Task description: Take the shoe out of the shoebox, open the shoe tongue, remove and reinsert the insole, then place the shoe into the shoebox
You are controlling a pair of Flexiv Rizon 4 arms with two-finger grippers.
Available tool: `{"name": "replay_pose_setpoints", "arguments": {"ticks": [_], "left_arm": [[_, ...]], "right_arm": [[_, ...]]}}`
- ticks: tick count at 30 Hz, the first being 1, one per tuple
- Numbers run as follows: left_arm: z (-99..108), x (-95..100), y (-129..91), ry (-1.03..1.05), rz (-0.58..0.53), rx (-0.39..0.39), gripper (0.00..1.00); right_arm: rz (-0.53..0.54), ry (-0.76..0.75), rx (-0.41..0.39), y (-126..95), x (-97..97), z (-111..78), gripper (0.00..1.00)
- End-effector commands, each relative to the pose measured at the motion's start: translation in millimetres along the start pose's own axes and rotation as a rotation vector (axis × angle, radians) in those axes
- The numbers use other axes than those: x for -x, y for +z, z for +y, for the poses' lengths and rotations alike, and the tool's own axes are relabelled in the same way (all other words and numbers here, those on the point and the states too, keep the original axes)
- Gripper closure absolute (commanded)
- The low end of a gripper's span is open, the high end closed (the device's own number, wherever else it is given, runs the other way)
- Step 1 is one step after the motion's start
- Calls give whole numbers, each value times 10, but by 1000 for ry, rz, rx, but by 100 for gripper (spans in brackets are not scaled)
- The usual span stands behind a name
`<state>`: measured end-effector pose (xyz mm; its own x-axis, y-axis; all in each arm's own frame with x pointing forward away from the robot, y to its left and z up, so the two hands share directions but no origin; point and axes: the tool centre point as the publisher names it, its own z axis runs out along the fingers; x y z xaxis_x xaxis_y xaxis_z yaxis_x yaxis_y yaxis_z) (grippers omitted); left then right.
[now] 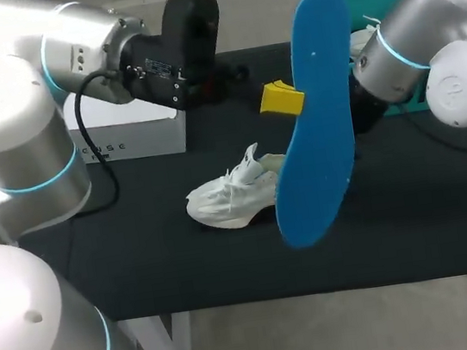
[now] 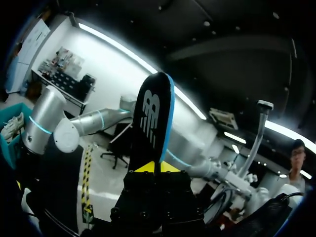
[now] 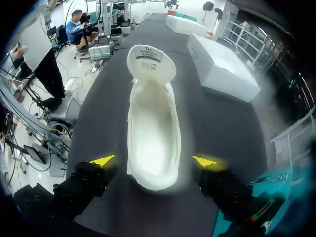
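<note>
Head view: what is your left gripper doing?

— It's clamping tight on the blue insole and holding it upright above the table, at 3 o'clock of the shoe.

— And your right gripper?

— It's hanging spread wide over the white shoe, with fingers at 3 and 9 o'clock of its near end. It's touching neither side and gripping nothing. Shoe is lying on the table at 5 o'clock of the white box.

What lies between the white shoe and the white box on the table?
Nothing: only bare black table separates the shoe from the white box, as the head and right wrist views show.
</note>
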<state>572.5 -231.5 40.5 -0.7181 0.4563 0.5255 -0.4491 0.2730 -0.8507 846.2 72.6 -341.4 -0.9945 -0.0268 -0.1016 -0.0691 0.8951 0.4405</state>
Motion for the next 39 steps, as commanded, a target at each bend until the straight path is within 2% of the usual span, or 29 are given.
{"name": "replay_pose_setpoints", "arguments": {"ticks": [1,5,12,19,30,39], "left_arm": [[26,-204,5,-3,-24,-10,100],[21,-276,20,-3,-14,-12,100],[24,-427,91,-43,39,-21,100],[155,-480,139,-14,25,-23,100],[265,-545,2,134,21,-125,100],[246,-598,-91,128,8,-136,100]], "right_arm": [[9,23,-202,-153,-71,99,0],[40,95,-227,-222,-121,128,0],[44,114,-262,-298,-162,191,0],[40,120,-285,-317,-216,178,0],[34,147,-331,-363,-272,153,0],[17,146,-333,-332,-263,180,0]]}}
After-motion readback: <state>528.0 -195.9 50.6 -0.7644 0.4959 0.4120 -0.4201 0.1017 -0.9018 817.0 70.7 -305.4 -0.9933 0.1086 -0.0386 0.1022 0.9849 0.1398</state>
